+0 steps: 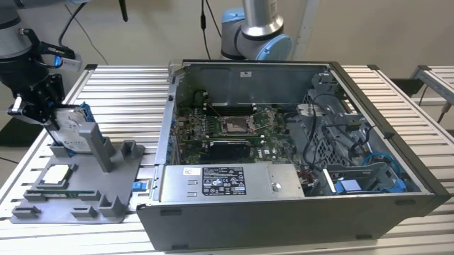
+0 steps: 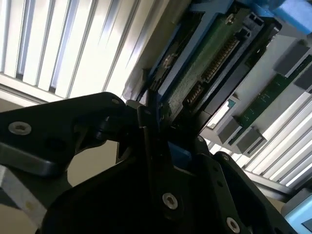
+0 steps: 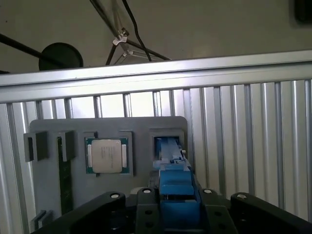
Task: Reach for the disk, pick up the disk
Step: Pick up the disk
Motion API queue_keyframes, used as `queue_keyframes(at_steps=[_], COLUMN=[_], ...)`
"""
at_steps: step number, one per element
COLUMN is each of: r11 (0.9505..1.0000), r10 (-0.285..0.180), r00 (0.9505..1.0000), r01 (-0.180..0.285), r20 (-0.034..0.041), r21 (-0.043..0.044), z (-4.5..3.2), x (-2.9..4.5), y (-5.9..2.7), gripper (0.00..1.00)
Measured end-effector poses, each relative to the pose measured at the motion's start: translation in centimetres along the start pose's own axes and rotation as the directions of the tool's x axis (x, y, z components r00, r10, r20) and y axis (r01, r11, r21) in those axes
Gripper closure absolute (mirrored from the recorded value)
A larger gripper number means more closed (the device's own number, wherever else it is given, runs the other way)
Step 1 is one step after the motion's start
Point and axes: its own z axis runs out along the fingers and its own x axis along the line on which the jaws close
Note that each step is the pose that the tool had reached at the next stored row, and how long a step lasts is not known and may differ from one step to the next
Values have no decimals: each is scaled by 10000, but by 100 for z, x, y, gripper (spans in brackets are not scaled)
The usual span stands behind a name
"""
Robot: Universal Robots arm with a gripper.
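Observation:
The disk (image 1: 69,128), silver-grey with a white label and blue rails, stands upright on edge at the back of the grey fixture (image 1: 85,204), at the exterior view's left. My gripper (image 1: 51,123) comes down from above and is shut on the disk's upper edge. In the first wrist view a blue rail of the disk (image 3: 174,181) sits clamped between the black fingers (image 3: 144,204) of the gripper (image 3: 174,197), above a slot of the fixture (image 3: 112,129). In the second wrist view the disk's green circuit-board side (image 2: 204,68) runs away from the gripper (image 2: 156,122).
A square silver chip (image 1: 57,175) (image 3: 107,156) and a memory stick (image 1: 60,194) lie in the fixture. An open computer case (image 1: 284,226) stands to the exterior view's right on the slatted metal table (image 1: 120,95). Another robot base (image 1: 255,37) rises behind the case.

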Motion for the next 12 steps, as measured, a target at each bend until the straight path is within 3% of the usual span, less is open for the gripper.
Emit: queue_keyframes(at_steps=[12], r11=[10000], r10=[0], r00=[10000], r01=[0], r20=[-4], r21=[0], z=[1], x=[0], y=[0], gripper=[100])
